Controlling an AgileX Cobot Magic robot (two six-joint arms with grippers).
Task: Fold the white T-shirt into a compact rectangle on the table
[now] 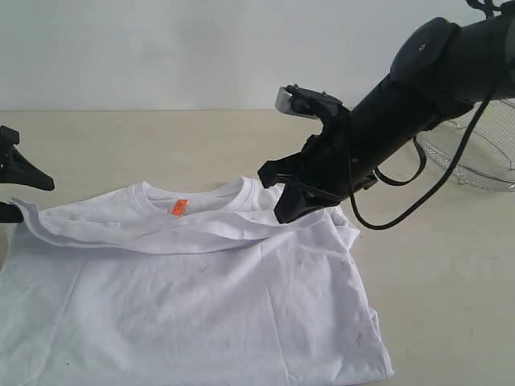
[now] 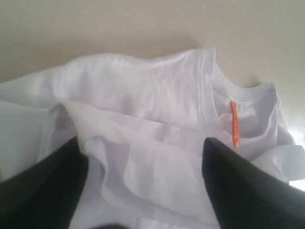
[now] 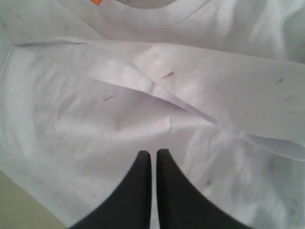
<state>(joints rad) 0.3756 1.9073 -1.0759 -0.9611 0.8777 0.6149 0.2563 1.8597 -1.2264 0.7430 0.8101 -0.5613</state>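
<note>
The white T-shirt (image 1: pixel 201 305) lies spread on the table (image 1: pixel 121 137), collar towards the back, with an orange neck tag (image 1: pixel 179 207). A strip of its cloth is folded across the chest below the collar. At the shirt's left shoulder my left gripper (image 1: pixel 32 199) is open; its black fingers (image 2: pixel 57 186) straddle rumpled white cloth (image 2: pixel 143 90) and hold nothing. My right gripper (image 1: pixel 286 214) hangs over the right shoulder. Its fingers (image 3: pixel 138 191) are shut just above the shirt (image 3: pixel 95 124), with nothing between them.
A silver wire-mesh basket (image 1: pixel 483 153) stands at the back right, behind the right arm (image 1: pixel 418 88). A black cable (image 1: pixel 386 221) loops down from that arm over bare table to the right of the shirt. A pale wall runs behind the table.
</note>
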